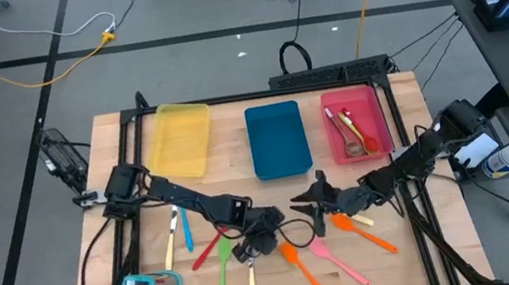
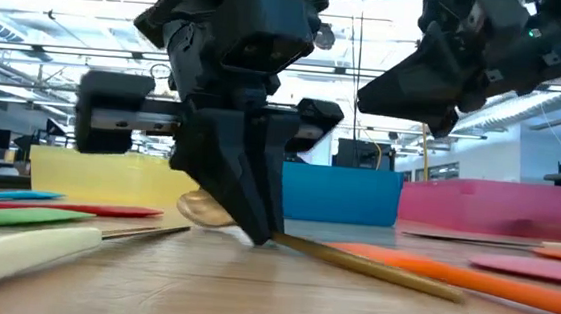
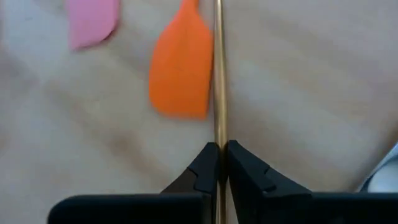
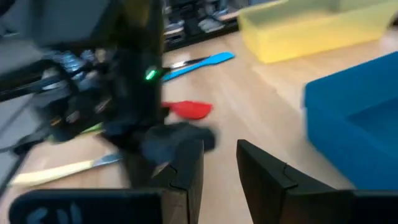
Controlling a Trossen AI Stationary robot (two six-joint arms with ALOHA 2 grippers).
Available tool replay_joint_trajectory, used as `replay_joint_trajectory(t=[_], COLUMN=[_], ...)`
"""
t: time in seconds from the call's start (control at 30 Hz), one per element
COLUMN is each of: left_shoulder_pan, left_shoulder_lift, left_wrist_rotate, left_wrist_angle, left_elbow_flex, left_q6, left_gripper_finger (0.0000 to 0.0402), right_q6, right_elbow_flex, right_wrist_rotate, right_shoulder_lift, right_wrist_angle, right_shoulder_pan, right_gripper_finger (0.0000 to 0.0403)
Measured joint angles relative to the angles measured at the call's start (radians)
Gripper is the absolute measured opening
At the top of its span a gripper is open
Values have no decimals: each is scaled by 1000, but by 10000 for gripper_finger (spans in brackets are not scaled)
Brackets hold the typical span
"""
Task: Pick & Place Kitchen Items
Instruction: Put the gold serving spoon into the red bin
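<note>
The step in hand looks like a pick: the left hand [image 3: 219, 163] is down on the surface, on the near side of the blue tray [image 1: 275, 139], with its two fingers pinched together on the thin gold handle of a metal spoon [image 3: 219, 74]. In the low view the fingertips touch the wood right where the handle runs out toward the orange spatula [image 2: 452, 275], and the spoon's rounded bowl shows just behind them; the utensil is tilted with its bowl off the surface, so I judge the grasp made and the lift just begun. In the left wrist view an orange spatula blade [image 3: 181, 70] sits just beside the handle, with a pink one [image 3: 92, 22] well apart from it. The right hand [image 4: 219, 163] hangs above the surface, also near side of the blue tray and close to the left one, its fingers standing partly apart with nothing between them. The red tray [image 1: 357, 123], beside the blue tray, already holds a few utensils, while the yellow tray [image 1: 178, 139] on the blue tray's other side looks bare; many plastic utensils remain scattered on the near side. The next move probably calls for going on with a straight lift that clears the neighbouring orange blade, then a carry to a tray without the slim handle twisting in the grip.
</note>
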Motion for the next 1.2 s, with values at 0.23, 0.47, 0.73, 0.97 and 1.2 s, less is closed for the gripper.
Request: replay_joint_trajectory(t=[0.23,0.47,0.73,0.97,1.2], left_shoulder_pan=[46,108,164,168,154], left_shoulder_lift=[-35,-34,-34,-34,-35], left_wrist_rotate=[-100,-139,-222,-297,-386], left_wrist_angle=[38,77,143,256,306], left_elbow_flex=[1,0,0,0,1], left_q6=[68,46,30,45,31], left_gripper_finger=[15,20,21,16,24], right_q6=[-44,84,88,88,53], right_elbow_flex=[0,0,0,0,0], right_wrist_rotate=[-25,-52,-187,-236,-237], right_shoulder_lift=[0,0,0,0,0], right_wrist_angle=[-56,-227,-227,-228,-231], right_shoulder_pan=[-15,-65,-139,-186,-210], right_gripper_finger=[148,191,182,179,178])
